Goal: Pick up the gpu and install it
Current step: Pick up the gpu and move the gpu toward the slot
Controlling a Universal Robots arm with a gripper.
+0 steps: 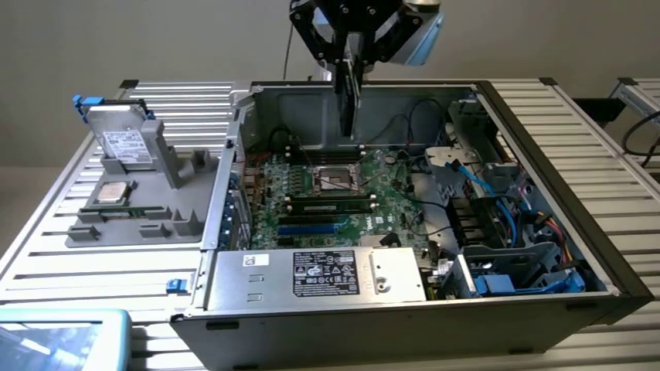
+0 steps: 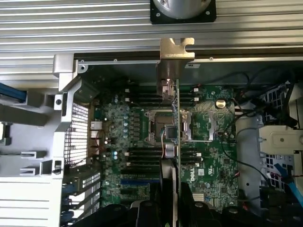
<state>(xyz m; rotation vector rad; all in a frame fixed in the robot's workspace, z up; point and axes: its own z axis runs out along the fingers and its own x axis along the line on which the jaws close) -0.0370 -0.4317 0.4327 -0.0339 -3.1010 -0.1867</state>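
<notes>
While the pincer hangs high over the open machine, the slatted metal table spreads underneath it on all sides. Directly below the pincer sits the computer case, lying on its side with the panel off. Inside the case, beneath the pincer, lies the green motherboard; in the wrist view the board shows beyond the pincer. Further below the pincer in the exterior view, along the case's near edge, is the silver power supply with its black label. Off to the exterior view's left of the pincer and lower down, outside the case, a grey tray rests on the table.

The pincer's jaws are closed partway onto the gpu, gripping the thin card by one end. The card hangs straight down from them, seen edge-on. In the wrist view the gpu runs away from the pincer, its silvery bracket at the far end, in line with the processor socket. It sits in no slot.

On the tray, well to the exterior view's left of the pincer, a hard drive stands propped up. Below it lie a square processor chip and a slim memory stick.
</notes>
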